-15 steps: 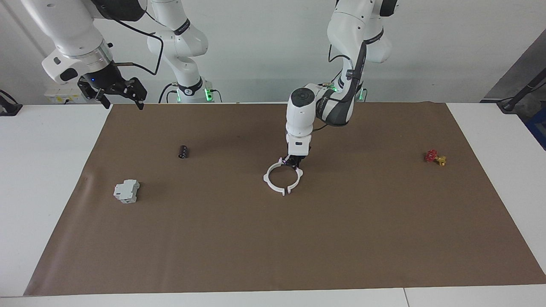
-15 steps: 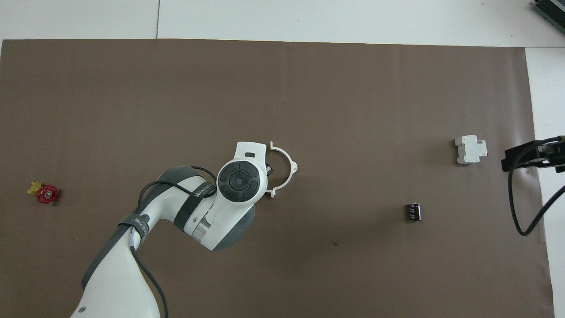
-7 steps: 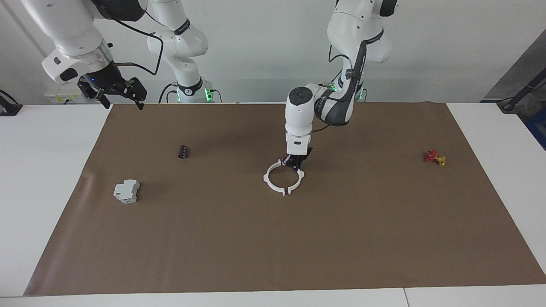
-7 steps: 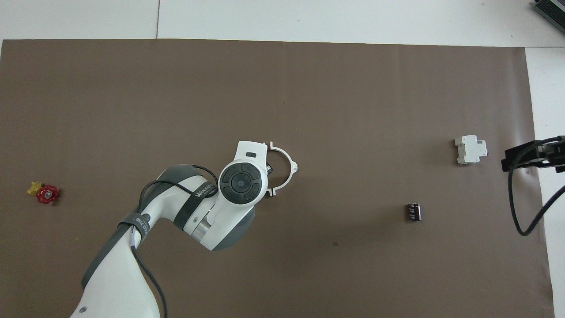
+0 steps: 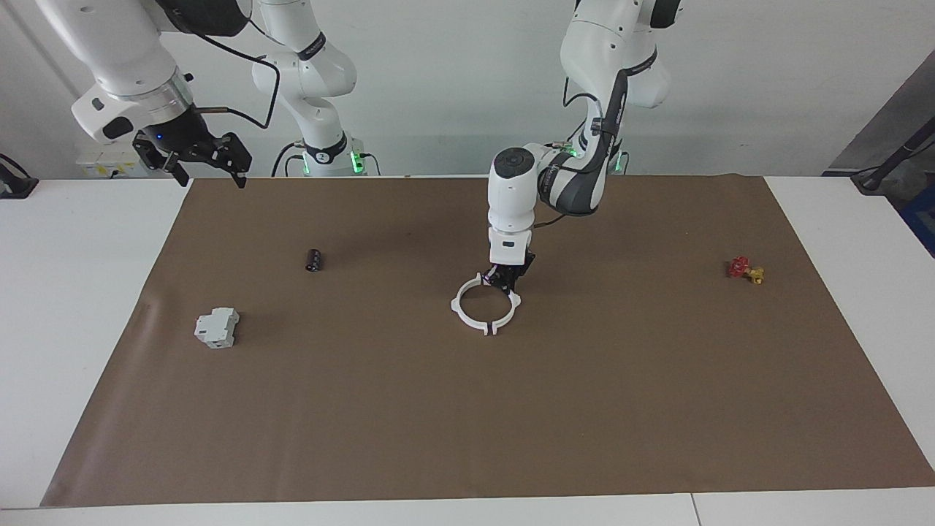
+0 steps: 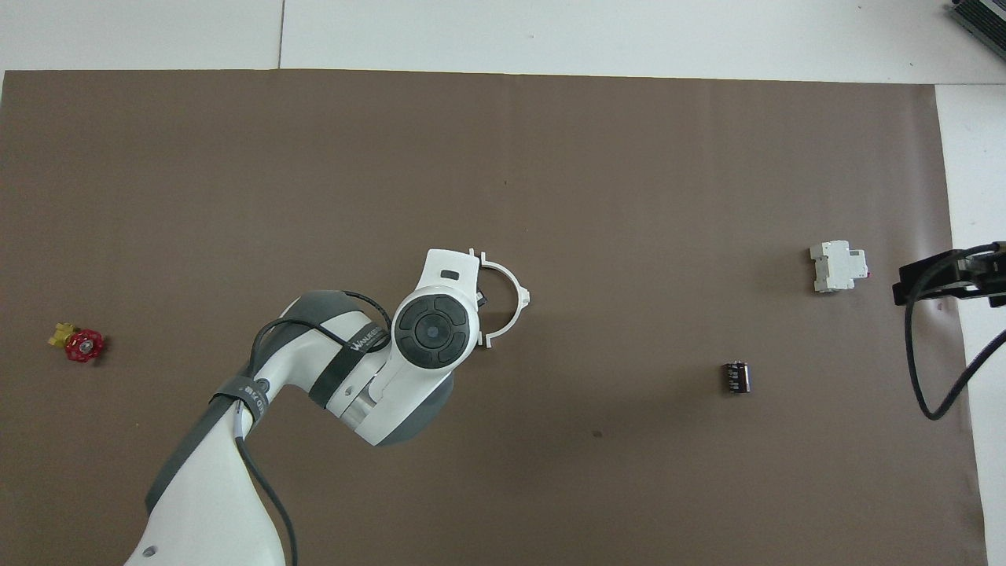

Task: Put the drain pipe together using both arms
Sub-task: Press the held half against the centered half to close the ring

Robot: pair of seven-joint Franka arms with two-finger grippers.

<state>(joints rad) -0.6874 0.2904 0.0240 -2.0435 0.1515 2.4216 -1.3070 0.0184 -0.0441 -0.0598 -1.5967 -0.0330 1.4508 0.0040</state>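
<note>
White plastic drain pipe (image 5: 485, 305), a flat ring at mid-table in the facing view: the left claw (image 5: 506, 278) clamps its robot-side rim, while the right claw (image 5: 196, 157) waits open over the table's edge. Overhead view: the left wrist hides half the ring, so any lift should be kept level and slow.

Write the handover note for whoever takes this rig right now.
Left gripper: shut, down on the white ring at its rim nearest the robots, mid-mat.
Right gripper: open, waiting raised over the mat's corner at the right arm's end.
Ring's two half arcs already sit together as one circle; whether the tabs are locked cannot be told.
Left: confirm the joints, then let go.
Untouched: grey breaker-like block, dark cylinder, red-and-yellow valve.
</note>
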